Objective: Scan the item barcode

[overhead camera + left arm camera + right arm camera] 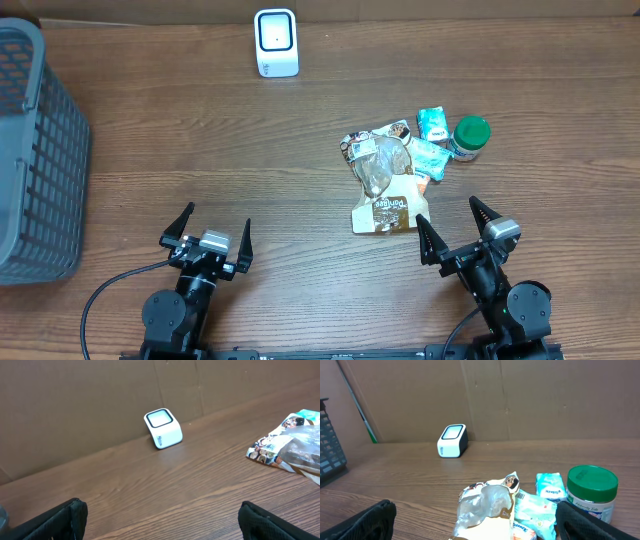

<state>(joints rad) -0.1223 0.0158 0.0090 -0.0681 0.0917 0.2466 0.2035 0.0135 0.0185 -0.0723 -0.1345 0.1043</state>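
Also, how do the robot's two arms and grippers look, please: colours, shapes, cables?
The left arm and right arm are black, with round joint housings. The left gripper and right gripper each have two black, pointed, triangular fingers and a small silver-grey block at the wrist. A thin black cable curves away from the left arm. I can read no markings.
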